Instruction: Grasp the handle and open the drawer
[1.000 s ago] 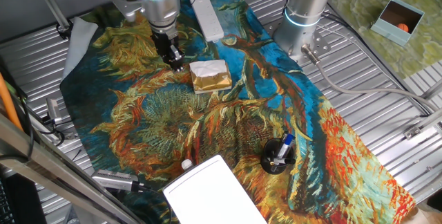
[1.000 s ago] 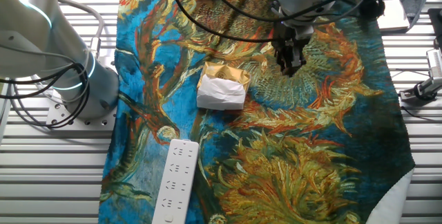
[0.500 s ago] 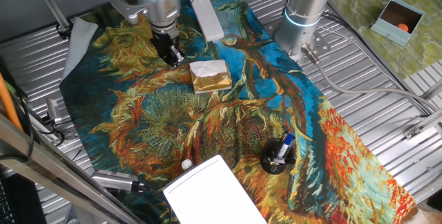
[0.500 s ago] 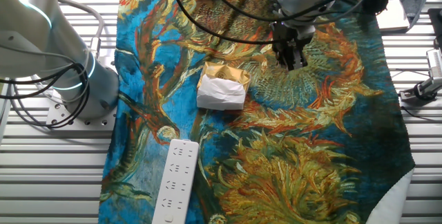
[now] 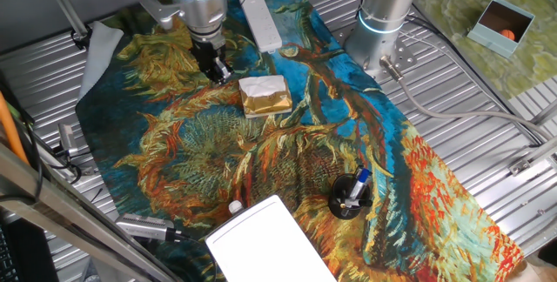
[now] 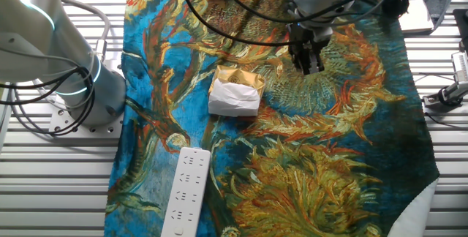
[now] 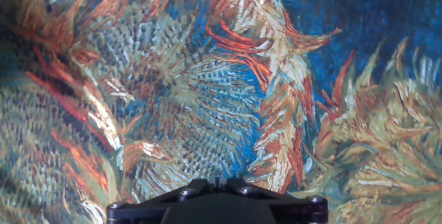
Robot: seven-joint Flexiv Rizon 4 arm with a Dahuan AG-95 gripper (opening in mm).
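Note:
The drawer [image 5: 271, 245] is a plain white box at the near edge of the painted cloth in one fixed view. Its handle [image 5: 235, 205], a small round white knob, shows at the box's far left corner. My gripper [image 5: 221, 77] hangs far from it, over the cloth at the back left, just left of a gold-and-white block [image 5: 265, 96]. The other fixed view shows the gripper [image 6: 310, 66] right of that block [image 6: 235, 94]. In the hand view the gripper [image 7: 221, 180] points down at bare cloth, its fingers together with nothing held.
A black pen holder [image 5: 350, 197] stands right of the drawer. A long white power strip [image 5: 261, 19] lies at the back. A second arm's base [image 5: 383, 21] stands at the back right. A teal box [image 5: 500, 25] sits off the cloth, far right.
The gripper has stayed in place over the cloth. Nothing else has moved.

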